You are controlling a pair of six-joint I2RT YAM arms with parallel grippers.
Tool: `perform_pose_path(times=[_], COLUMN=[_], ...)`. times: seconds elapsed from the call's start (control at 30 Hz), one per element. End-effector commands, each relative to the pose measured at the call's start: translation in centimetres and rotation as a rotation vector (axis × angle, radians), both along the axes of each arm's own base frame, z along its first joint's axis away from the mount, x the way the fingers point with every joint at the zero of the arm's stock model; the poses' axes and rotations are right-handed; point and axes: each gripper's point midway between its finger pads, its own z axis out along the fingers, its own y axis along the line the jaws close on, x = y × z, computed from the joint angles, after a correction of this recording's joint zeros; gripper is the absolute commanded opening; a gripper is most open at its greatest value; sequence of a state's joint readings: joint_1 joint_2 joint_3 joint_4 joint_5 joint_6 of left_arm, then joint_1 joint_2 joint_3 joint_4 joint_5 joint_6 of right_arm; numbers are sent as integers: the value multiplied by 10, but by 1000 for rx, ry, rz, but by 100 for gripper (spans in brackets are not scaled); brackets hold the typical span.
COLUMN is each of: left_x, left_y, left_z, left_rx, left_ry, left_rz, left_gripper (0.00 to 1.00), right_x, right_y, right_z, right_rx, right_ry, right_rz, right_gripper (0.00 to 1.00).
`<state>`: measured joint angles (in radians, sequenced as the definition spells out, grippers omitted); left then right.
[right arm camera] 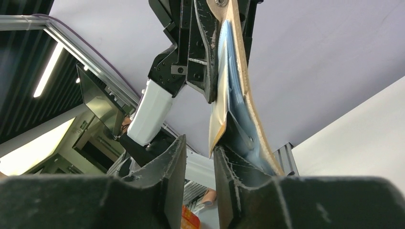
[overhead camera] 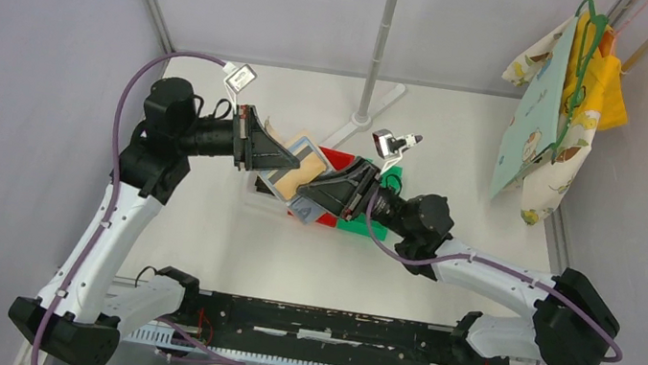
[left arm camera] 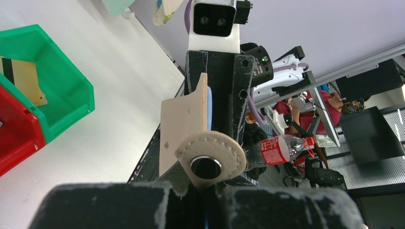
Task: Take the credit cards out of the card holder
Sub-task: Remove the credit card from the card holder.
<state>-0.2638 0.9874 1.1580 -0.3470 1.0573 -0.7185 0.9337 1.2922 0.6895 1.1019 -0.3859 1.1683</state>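
Grey enclosure walls (overhead camera: 37, 4) on three sides; white surface (overhead camera: 223, 245) below. Landmark: green bin (overhead camera: 364, 227), mid-surface.

- Red bin (overhead camera: 335, 158) sits touching the green bin on its left side in the top view.
- Upright pole (overhead camera: 380, 46) stands on a flat foot beyond the green bin. Patterned cloth on a hanger (overhead camera: 554, 110) hangs well to the right of the bin.
- Striped gold card (left arm camera: 23, 78) lies inside the green bin, partly tucked under the near wall as the left wrist view shows it.

Card holder (overhead camera: 294, 174): tan, held in the air off the surface, up and to the left of the green bin, over the red bin's left edge. It hangs between the two end effectors.

Left end effector (overhead camera: 277, 158): closed tight on the card holder at the flap end. The round snap button (left arm camera: 206, 167) sits just above the pinch.

Right end effector (right arm camera: 199, 145): comes in from the green bin's side, jaws part-way apart with a narrow gap showing between them.
- Right-hand finger lies against the card holder's inner face.
- Light blue pockets (right arm camera: 236, 81) face into the gap.
- Gold credit card (right arm camera: 216, 121) sticks partly out of a pocket, with its lower corner at the mouth of the gap.
- Cannot tell whether both pads touch the card; no firm pinch is seen.
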Motion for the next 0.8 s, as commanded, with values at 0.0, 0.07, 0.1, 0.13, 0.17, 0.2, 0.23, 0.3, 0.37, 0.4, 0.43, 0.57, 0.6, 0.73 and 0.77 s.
perform_pose_path(times=[0.0, 0.07, 0.1, 0.13, 0.17, 0.2, 0.23, 0.3, 0.37, 0.4, 0.43, 0.57, 0.6, 0.73, 0.77], left_x=[-8, -8, -9, -9, -8, -9, -9, -10, -10, -10, -10, -10, -10, -9, -9], left_y=[0, 0, 0, 0, 0, 0, 0, 0, 0, 0, 0, 1, 1, 1, 2], left_z=[14, 16, 17, 18, 19, 20, 20, 22, 23, 24, 25, 27, 28, 32, 33], left_rx=[-33, -31, -30, -30, -30, -31, -31, -33, -35, -36, -36, -38, -39, -43, -44], left_ry=[-23, -18, -18, -19, -19, -20, -23, -26, -25, -26, -26, -32, -32, -36, -37], left_rz=[-22, -26, -28, -30, -31, -33, -34, -39, -42, -41, -41, -39, -40, -36, -37], left_gripper=[4, 4, 4, 4, 5, 5, 6, 7, 7, 7, 7, 7, 7, 7, 7], right_x=[-12, -13, -13, -12, -12, -11, -11, -11, -11, -12, -12, -13, -14, -14, -14], right_y=[-9, -12, -14, -15, -16, -17, -17, -19, -20, -21, -22, -25, -26, -27, -28], right_z=[45, 43, 41, 38, 33, 30, 27, 23, 19, 19, 17, 11, 10, 3, 0], right_rx=[148, 153, 150, 144, 134, 125, 116, 105, 95, 92, 85, 65, 64, 40, 33], right_ry=[-76, -78, -77, -77, -74, -71, -70, -67, -68, -73, -76, -80, -83, -75, -72], right_rz=[19, 14, 5, -7, -18, -26, -30, -37, -40, -43, -49, -63, -65, -73, -72], right_gripper=[27, 13, 8, 4, 1, 0, 0, 0, 0, 0, 0, 0, 0, 0, 0])
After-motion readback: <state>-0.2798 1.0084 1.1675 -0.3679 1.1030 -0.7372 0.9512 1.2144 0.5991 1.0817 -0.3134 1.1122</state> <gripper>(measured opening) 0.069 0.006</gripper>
